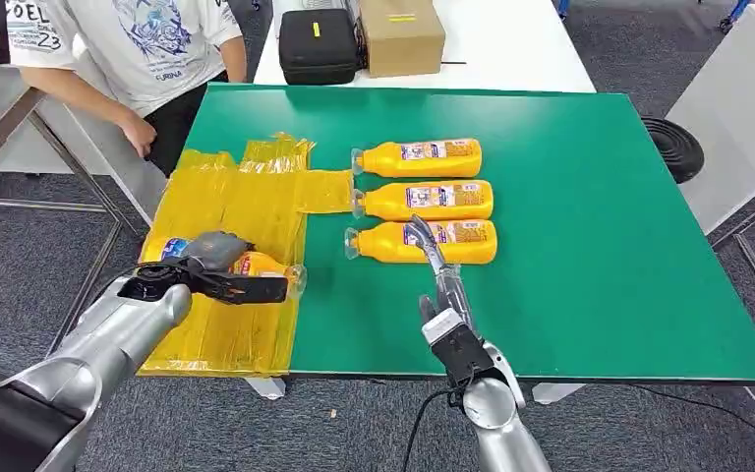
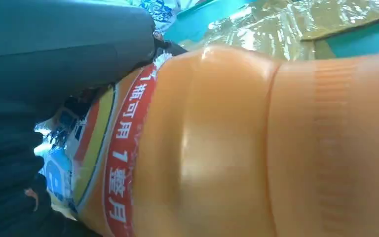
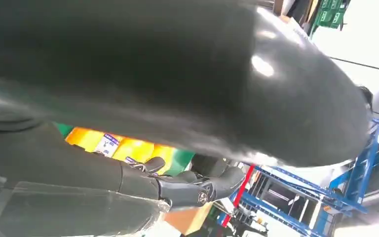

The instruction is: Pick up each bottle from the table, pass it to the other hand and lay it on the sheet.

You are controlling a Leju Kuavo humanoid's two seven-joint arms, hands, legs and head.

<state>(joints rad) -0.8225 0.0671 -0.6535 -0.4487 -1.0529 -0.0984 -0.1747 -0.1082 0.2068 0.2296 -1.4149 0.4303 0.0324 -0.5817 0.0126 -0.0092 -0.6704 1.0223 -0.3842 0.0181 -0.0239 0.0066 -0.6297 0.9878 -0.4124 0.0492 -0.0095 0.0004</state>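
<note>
orange bottles [image 1: 423,200] with blue-white labels, yellow sheet [image 1: 236,197], green table [image 1: 590,197], black case [image 1: 318,45].

**Even overhead light, sharp head view, soft wrist views**

From the head view I get bright, flat room light with faint, short shadows under the bottles [image 1: 423,200] on the green table [image 1: 590,246]. The yellow sheet [image 1: 246,206] near the table's left edge throws small glints off its creases. Focus is crisp there, with no distortion I can make out.

My left wrist view is too close: the held bottle [image 2: 237,148] is blurred, with a pale glare streak down its side. The right wrist view is dim and soft where the right hand [image 3: 177,182] sits in shadow, while the background beyond is blown out white.
</note>
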